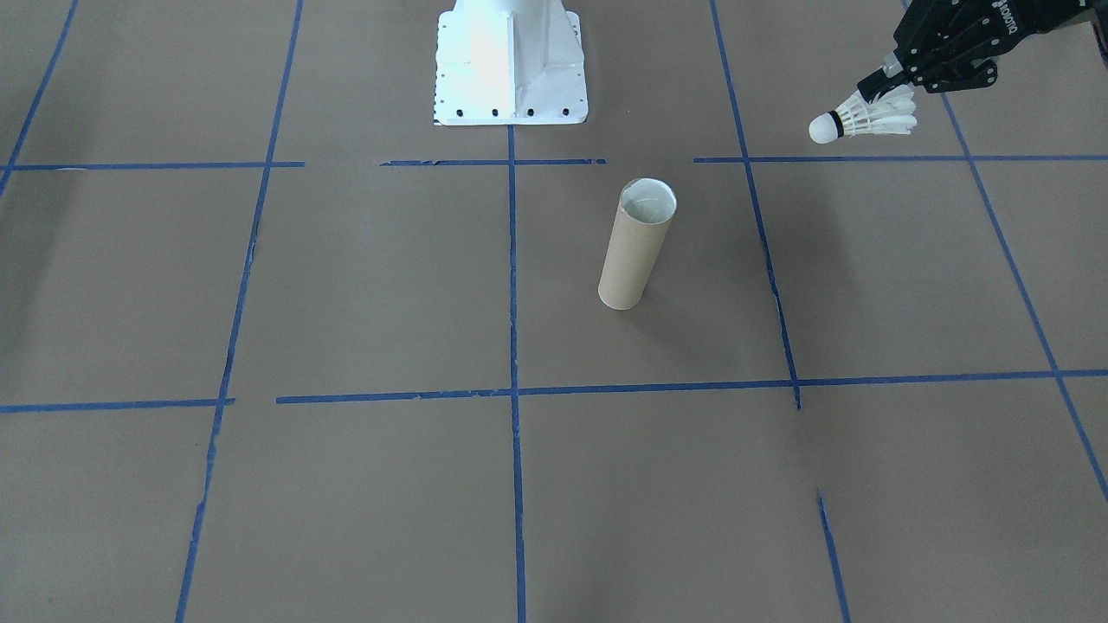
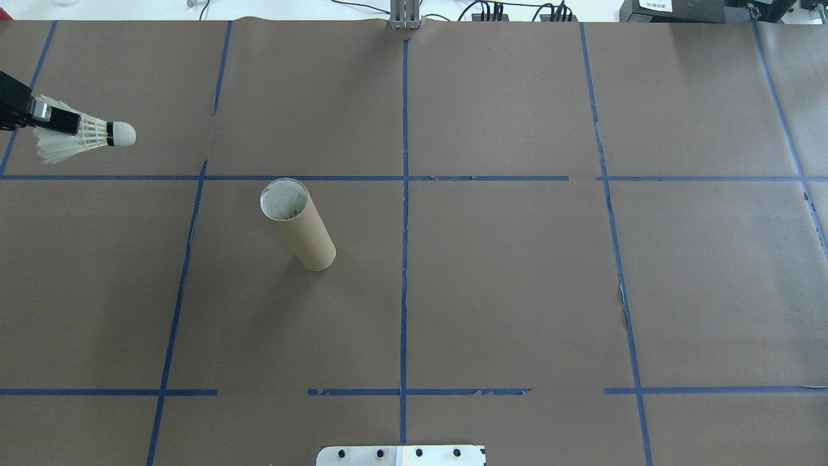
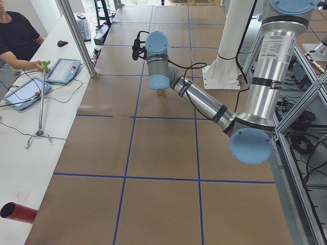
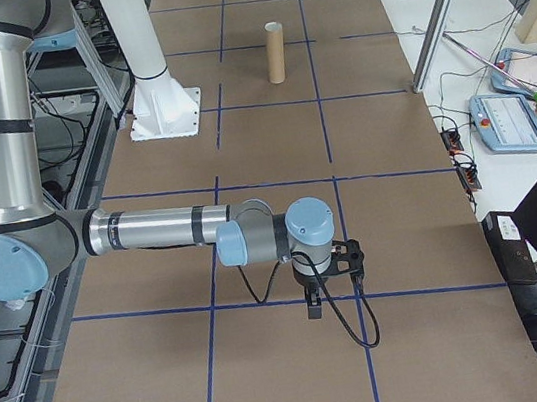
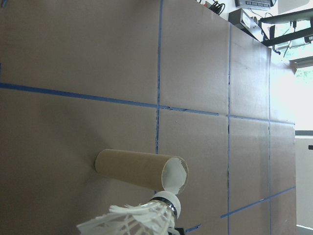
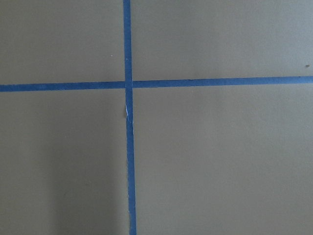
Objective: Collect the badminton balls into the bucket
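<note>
A white feather shuttlecock (image 1: 866, 117) hangs above the table with its cork tip pointing sideways. My left gripper (image 1: 885, 84) is shut on its feather skirt. In the overhead view the shuttlecock (image 2: 90, 133) and left gripper (image 2: 55, 120) sit at the far left edge. The bucket, a tan cardboard tube (image 1: 636, 251), stands upright near the table's middle, well apart from the shuttlecock. The left wrist view has the tube (image 5: 137, 166) just beyond the shuttlecock (image 5: 142, 220). My right gripper (image 4: 313, 308) points down over bare paper far from both; I cannot tell its state.
Brown paper with blue tape grid lines covers the table. The white robot base (image 1: 511, 61) stands behind the tube. A side table holds tablets (image 3: 64, 70) with a seated person (image 3: 15, 35) beside them. A red cylinder (image 3: 18, 212) lies at that table's near end.
</note>
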